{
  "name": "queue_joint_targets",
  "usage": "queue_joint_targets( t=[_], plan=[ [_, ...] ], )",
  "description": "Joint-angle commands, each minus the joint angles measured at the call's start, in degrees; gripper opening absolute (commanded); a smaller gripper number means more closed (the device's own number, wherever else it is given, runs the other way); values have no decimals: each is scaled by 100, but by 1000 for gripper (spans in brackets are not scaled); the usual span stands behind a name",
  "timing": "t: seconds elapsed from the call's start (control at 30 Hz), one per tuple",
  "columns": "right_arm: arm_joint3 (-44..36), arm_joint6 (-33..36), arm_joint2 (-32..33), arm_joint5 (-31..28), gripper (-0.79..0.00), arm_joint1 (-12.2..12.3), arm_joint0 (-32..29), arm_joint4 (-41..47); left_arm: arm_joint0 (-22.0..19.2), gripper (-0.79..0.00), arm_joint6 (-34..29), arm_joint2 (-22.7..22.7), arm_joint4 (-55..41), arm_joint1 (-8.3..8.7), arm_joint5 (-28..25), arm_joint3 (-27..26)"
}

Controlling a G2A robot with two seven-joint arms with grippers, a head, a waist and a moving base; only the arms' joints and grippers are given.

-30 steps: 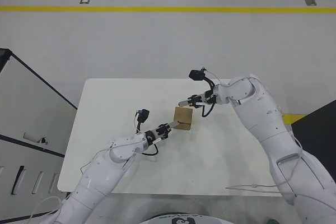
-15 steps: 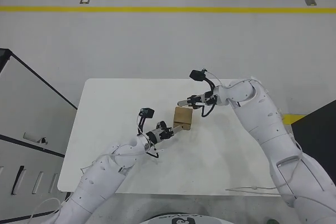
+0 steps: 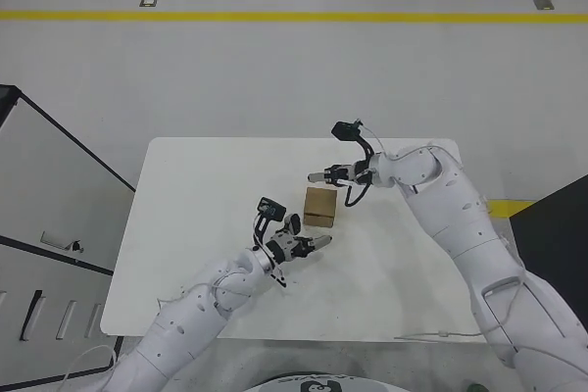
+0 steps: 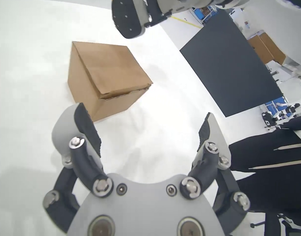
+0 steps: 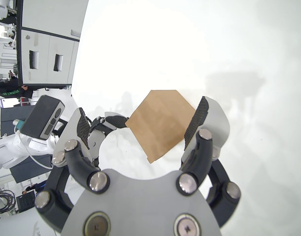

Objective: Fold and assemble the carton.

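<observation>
The carton (image 3: 320,206) stands folded shut on the surface (image 3: 196,196) as the left gripper (image 3: 317,242) backs off it, fingers apart, the right gripper (image 3: 317,177) spread-fingered just beyond it, assembly seemingly done.

No lettering, number or brand mark can be seen on the carton or the table. The carton (image 4: 108,74) shows plain brown faces with no print or sticker, both from above and from either wrist. The grey cabinet (image 3: 39,186), at nine o'clock from the table (image 3: 206,196), carries a small pale tag (image 5: 75,33) on one door. It may be a label, but it is too small to make out. The yellow floor line (image 3: 294,16), at twelve o'clock from the table, is a plain stripe without characters.
</observation>
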Motion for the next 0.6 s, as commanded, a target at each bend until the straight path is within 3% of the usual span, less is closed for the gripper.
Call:
queue_joint_targets(
  t=[0.0, 0.2, 0.57],
  plan=[
    [53, -69, -36, -14, 0, -13, -2, 0, -8, 0, -171, 10, -80, 2, -160, 6],
    [305, -167, -206, -93, 0, -95, 60, 136, 4, 0, -296, 29, -413, -19, -444, 19],
    [644, -132, -307, -161, 0, -161, 195, 315, -278, 0, 362, 258, -279, -192, -353, 483]
  ],
)
